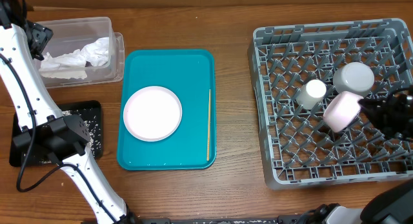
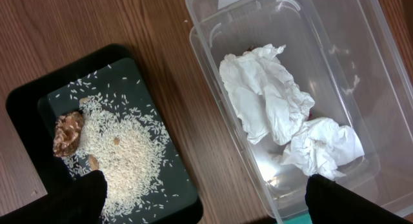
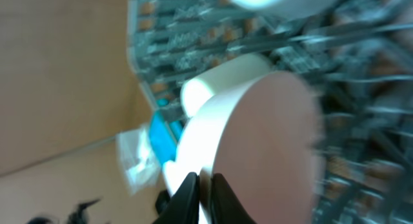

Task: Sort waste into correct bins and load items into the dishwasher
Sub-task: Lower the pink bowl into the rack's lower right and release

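Note:
My right gripper (image 1: 369, 108) is shut on the rim of a small light pink bowl (image 1: 341, 111), holding it tilted over the grey dish rack (image 1: 271, 108). The right wrist view is blurred; there the fingers (image 3: 200, 188) pinch the bowl's edge (image 3: 258, 121). A small white cup (image 1: 312, 93) and another bowl (image 1: 353, 77) stand in the rack. The white plate (image 1: 152, 113) and the chopstick (image 1: 208, 124) lie on the teal tray (image 1: 193, 62). My left gripper (image 2: 206, 204) is open and empty above the gap between the black tray (image 2: 168, 185) with rice (image 2: 122, 146) and the clear tub (image 2: 213, 62) with crumpled napkins (image 2: 264, 95).
A brown food bit (image 2: 68, 133) lies at the edge of the rice. The left arm (image 1: 26, 88) runs along the table's left side over the black tray (image 1: 90, 114). The clear tub (image 1: 116, 50) stands at the back left.

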### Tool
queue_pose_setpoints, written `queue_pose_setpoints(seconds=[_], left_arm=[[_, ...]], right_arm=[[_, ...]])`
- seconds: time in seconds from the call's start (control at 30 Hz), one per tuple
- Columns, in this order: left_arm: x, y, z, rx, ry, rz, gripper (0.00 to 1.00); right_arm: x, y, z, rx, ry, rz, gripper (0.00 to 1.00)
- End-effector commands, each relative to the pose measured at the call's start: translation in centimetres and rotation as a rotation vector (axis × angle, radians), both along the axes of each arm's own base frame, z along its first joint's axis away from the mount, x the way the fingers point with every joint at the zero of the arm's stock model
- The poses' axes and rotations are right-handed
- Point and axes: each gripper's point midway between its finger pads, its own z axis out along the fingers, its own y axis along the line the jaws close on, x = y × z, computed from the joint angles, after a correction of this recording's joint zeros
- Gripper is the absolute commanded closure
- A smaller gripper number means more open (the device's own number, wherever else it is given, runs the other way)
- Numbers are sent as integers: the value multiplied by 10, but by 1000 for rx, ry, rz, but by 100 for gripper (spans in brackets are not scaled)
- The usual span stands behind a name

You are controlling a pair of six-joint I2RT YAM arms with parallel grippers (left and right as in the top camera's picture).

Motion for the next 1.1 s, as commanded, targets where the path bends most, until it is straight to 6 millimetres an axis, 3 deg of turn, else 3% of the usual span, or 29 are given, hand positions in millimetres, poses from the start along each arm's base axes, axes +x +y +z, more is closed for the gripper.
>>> queue_pose_setpoints(seconds=[0.0, 0.1, 0.27, 0.47, 0.63, 0.7, 0.83, 1.07], left_arm=[[-2, -2, 16, 27, -37, 13, 0], [-2, -2, 16, 27, -37, 13, 0], [-2, -2, 16, 27, -37, 13, 0], [-2, -2, 16, 27, -37, 13, 0], [-2, -2, 16, 27, -37, 13, 0], [-2, -2, 16, 27, -37, 13, 0], [-2, -2, 16, 27, -37, 13, 0], [-2, -2, 16, 27, -37, 13, 0]], right_arm=[[-14, -40, -3, -142, 152, -133, 90], [-21, -57, 8, -182, 199, -197, 89], [-25, -69, 28, -235, 224, -257, 89], [-16, -46, 49, -322, 152, -165, 90], [-7, -17, 25, -474, 254, -29, 96], [-8, -14, 0, -541, 388, -55, 96], [-13, -4, -28, -543, 498, -51, 96], [-26, -5, -55, -519, 609, -81, 96]])
